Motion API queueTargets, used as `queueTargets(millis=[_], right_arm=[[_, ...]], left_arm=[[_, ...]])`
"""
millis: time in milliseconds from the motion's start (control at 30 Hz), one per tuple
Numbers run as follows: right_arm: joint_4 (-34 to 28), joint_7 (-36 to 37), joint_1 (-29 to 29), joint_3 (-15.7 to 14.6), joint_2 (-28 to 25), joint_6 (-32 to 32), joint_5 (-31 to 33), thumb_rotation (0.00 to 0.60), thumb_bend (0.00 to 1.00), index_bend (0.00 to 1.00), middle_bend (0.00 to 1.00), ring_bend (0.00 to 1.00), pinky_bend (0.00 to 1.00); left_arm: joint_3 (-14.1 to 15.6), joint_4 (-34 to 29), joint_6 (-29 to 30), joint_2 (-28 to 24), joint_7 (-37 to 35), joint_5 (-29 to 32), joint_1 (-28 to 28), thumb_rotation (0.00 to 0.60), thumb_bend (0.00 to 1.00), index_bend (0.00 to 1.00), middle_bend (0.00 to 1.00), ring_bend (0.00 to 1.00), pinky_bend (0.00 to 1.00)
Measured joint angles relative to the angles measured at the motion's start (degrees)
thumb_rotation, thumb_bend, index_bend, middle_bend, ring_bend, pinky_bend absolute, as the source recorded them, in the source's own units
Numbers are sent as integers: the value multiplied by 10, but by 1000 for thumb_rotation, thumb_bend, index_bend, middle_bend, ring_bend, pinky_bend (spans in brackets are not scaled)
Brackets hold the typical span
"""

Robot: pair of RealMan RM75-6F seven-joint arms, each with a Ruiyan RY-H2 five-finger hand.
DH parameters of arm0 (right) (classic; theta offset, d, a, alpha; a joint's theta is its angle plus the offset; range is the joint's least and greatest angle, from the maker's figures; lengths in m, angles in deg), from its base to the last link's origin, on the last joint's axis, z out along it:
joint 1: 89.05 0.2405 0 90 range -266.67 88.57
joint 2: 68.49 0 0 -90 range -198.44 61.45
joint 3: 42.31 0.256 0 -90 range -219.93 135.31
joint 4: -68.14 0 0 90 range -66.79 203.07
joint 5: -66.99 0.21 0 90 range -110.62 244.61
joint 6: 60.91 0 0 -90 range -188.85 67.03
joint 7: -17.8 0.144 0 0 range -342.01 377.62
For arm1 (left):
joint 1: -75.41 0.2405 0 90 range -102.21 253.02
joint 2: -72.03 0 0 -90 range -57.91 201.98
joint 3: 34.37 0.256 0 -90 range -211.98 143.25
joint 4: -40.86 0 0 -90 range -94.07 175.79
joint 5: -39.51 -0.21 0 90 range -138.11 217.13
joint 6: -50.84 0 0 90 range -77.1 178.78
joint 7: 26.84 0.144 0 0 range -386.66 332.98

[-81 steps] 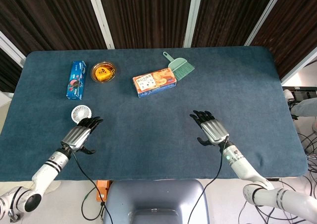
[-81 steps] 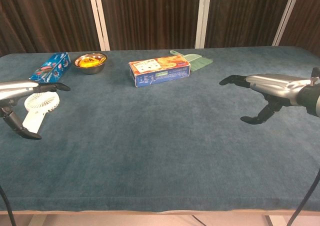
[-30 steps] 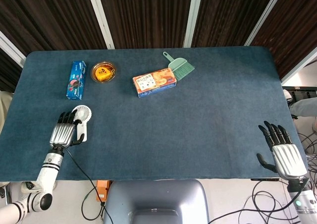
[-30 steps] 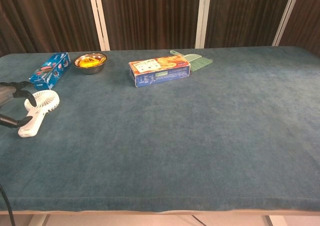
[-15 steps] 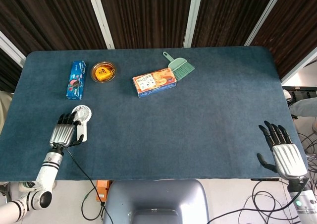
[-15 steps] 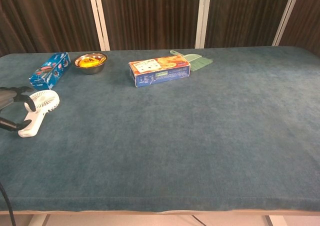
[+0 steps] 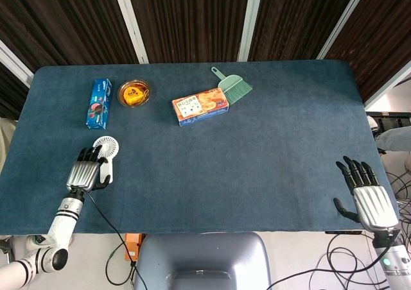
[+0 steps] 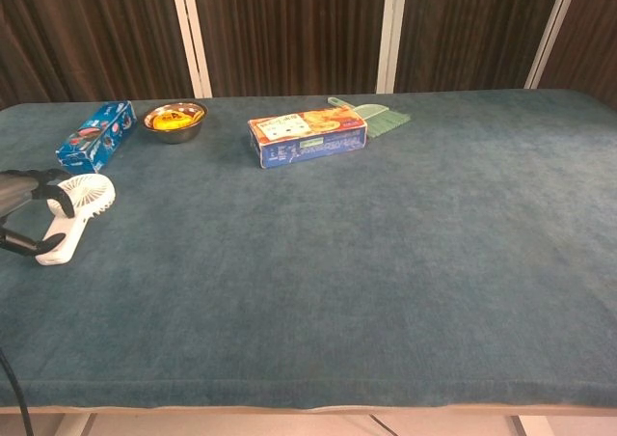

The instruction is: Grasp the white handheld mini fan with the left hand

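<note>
The white handheld mini fan [image 7: 105, 150] lies flat near the table's front left, its round head away from me and its handle [image 8: 58, 241] toward me. My left hand [image 7: 83, 172] rests against the handle's left side. Its fingers [image 8: 56, 197] curl over the top of the handle and the thumb reaches in below it, though no firm grip shows. The fan is still on the cloth. My right hand [image 7: 366, 197] hovers by the front right edge of the table, fingers spread and holding nothing; the chest view does not show it.
A blue snack pack [image 7: 98, 102] and a metal bowl with orange contents [image 7: 134, 93] sit behind the fan. An orange and blue box [image 7: 200, 106] and a green dustpan brush [image 7: 232, 86] lie at the back middle of the blue-covered table [image 7: 270, 155].
My left hand slid left from above the fan to beside its handle, and its fingers have curled closer around it. My right hand drew back to the front right edge.
</note>
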Motion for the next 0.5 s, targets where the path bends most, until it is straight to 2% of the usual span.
queueTargets(millis=[333,500], right_arm=[[-2,0,-1,1,-2,1,-1,600,287,0,0,0,0],[-2,-3,-1,2,-1,4,-1,600,286,0,0,0,0]], left_arm=[[2,4,-9,1,4,6,-2,381,438,347,0,0,35],[9,-4,-30,-2,41,36,-4,384,441,347,0,0,34]])
